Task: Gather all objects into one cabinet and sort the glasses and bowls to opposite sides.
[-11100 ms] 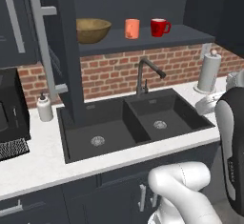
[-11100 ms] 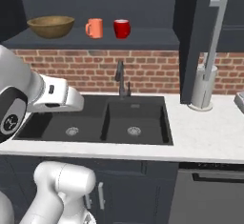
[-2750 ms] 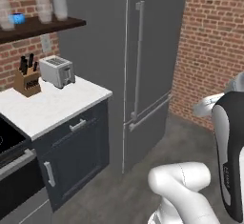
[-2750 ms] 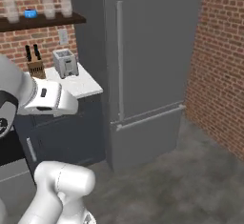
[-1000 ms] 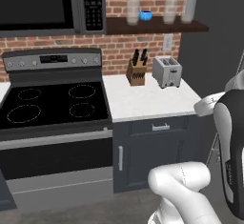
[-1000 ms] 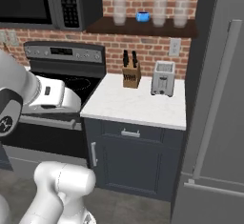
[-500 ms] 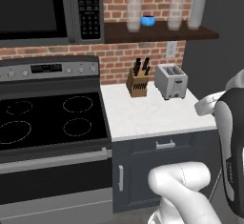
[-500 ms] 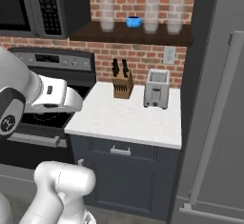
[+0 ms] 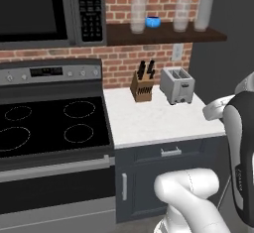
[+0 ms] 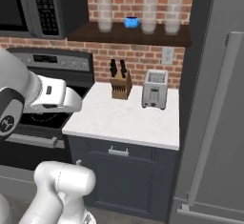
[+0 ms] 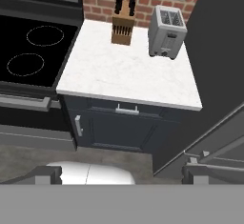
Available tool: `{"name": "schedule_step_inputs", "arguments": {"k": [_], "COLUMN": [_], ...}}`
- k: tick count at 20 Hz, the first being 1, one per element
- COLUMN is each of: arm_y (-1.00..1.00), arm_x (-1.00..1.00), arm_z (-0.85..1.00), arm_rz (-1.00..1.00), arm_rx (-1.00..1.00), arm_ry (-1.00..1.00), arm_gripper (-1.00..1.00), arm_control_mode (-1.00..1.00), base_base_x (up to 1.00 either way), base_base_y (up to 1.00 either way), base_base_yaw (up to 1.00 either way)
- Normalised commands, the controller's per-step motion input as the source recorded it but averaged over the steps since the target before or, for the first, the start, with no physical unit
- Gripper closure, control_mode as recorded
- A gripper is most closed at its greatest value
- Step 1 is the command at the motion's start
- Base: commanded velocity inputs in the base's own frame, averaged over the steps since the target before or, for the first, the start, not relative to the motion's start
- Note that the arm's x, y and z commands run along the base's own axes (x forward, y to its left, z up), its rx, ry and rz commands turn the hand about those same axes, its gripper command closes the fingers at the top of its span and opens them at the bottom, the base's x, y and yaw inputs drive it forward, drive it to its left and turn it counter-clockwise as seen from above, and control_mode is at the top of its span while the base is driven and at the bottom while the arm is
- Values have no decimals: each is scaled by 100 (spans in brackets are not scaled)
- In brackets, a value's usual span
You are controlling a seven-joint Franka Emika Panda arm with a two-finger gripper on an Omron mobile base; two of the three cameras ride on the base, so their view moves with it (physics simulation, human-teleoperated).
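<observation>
Left base view has swung in toward the tabletop: the base drove closer. Blue bowl sits on the far shelf among glasses. Tool spread, empty.

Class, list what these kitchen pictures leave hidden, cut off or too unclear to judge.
- Blue bowl: its inside, hidden by its own wall in both base views.
- Microwave: cut off by the left edge, left base view.
- Stove: cut off by the left edge, hand view.
- Drawer: contents hidden behind its shut front.
</observation>
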Motion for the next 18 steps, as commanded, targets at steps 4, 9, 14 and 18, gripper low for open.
{"name": "schedule_step_inputs", "arguments": {"k": [4,9,14,18], "arm_y": [0,0,0,0], "arm_x": [0,0,0,0], "arm_z": [0,0,0,0], "arm_rz": [0,0,0,0], "arm_rx": [0,0,0,0], "arm_ry": [0,0,0,0], "arm_gripper": [-100,-100,-100,-100], "arm_control_mode": [100,100,100,100], "base_base_x": [30,24,51,40], "base_base_y": [-16,-20,-41,-20], "base_base_yaw": [0,0,0,0]}}
